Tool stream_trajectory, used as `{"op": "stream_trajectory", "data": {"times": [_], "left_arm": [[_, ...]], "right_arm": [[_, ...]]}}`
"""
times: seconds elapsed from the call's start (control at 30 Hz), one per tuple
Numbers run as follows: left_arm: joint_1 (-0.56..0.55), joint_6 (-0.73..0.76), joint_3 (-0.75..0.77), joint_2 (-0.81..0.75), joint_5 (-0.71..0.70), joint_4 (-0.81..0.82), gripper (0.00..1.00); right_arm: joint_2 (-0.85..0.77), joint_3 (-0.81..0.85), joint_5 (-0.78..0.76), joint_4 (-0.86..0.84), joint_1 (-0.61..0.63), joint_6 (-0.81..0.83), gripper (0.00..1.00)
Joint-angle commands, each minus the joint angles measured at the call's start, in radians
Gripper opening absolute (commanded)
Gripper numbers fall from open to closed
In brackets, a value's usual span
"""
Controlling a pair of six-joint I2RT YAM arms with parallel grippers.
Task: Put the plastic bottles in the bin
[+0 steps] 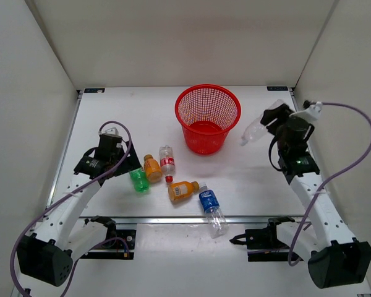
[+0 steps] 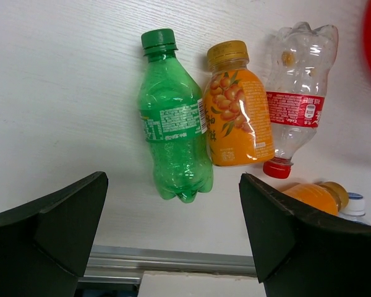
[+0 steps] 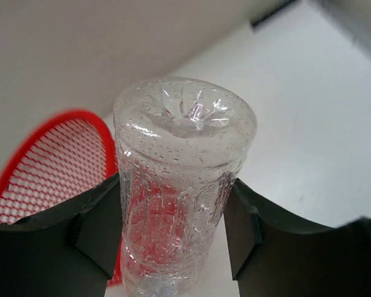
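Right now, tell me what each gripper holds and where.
Right gripper holds the clear bottle by its body, near the base. Left gripper holds nothing.

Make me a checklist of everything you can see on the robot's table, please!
Surface: white table, no spills seen.
Job's things: red bin, no bottle seen inside. The green bottle, orange bottle and red-label bottle lie side by side. The second orange bottle and blue-label bottle lie nearer the arms. The unlabelled clear bottle is held up to the right of the bin.
Clutter: none seen.
Grippers: left gripper open above the green bottle; right gripper shut on the unlabelled clear bottle.
Cables: left purple cable and right purple cable, neither touching a bottle.
Surroundings: white walls on three sides.
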State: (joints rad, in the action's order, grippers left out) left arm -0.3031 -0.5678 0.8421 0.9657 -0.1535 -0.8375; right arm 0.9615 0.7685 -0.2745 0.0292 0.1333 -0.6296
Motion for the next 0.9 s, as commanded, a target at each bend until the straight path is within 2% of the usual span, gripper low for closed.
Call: {"op": "stream_trajectory", "data": {"times": [0.0,0.1,0.2,0.3,0.4,0.43,0.47,0.5,0.53,0.6,0.63,0.67,0.7,0.87], "left_arm": [[0.015,-0.035,-0.018,0.007,0.029,0.038,0.99],[0.004,-0.058,-0.023,0.018,0.035,0.041,0.99],[-0.002,-0.082,-0.02,0.027,0.029,0.06,0.99],[-0.007,-0.118,-0.026,0.024,0.011,0.074,0.99],[-0.011,-0.148,-0.054,0.03,0.002,0.104,0.98],[-0.011,-0.164,-0.057,0.039,-0.004,0.112,0.98],[-0.011,-0.176,-0.07,0.053,-0.011,0.121,0.99],[-0.014,-0.181,-0.075,0.074,-0.017,0.124,0.99],[-0.013,-0.19,-0.081,0.083,-0.024,0.124,0.99],[-0.011,-0.201,-0.087,0.11,-0.035,0.124,0.99],[-0.004,-0.205,-0.083,0.129,-0.037,0.13,0.99],[-0.004,-0.205,-0.086,0.145,-0.044,0.143,0.99],[-0.005,-0.213,-0.089,0.149,-0.056,0.147,0.99],[0.013,-0.236,-0.119,0.209,-0.057,0.235,0.99]], "right_arm": [[-0.027,0.18,-0.092,-0.112,0.015,0.284,0.0],[0.009,0.293,-0.115,-0.254,0.142,0.477,0.0],[0.126,0.343,-0.106,-0.388,0.26,0.66,0.0],[0.226,0.388,-0.06,-0.423,0.337,0.683,0.0],[0.339,0.361,-0.02,-0.48,0.371,0.682,0.09],[0.354,0.364,-0.023,-0.473,0.379,0.682,0.13],[0.383,0.37,0.004,-0.463,0.379,0.679,0.21],[0.408,0.374,0.023,-0.45,0.379,0.673,0.37],[0.427,0.38,0.024,-0.443,0.382,0.662,0.45],[0.437,0.391,0.04,-0.421,0.396,0.666,0.73],[0.437,0.408,0.028,-0.419,0.403,0.669,0.8],[0.434,0.426,0.035,-0.407,0.41,0.685,0.96],[0.425,0.436,0.032,-0.396,0.414,0.695,0.99],[0.326,0.485,-0.038,-0.251,0.414,0.693,0.99]]}}
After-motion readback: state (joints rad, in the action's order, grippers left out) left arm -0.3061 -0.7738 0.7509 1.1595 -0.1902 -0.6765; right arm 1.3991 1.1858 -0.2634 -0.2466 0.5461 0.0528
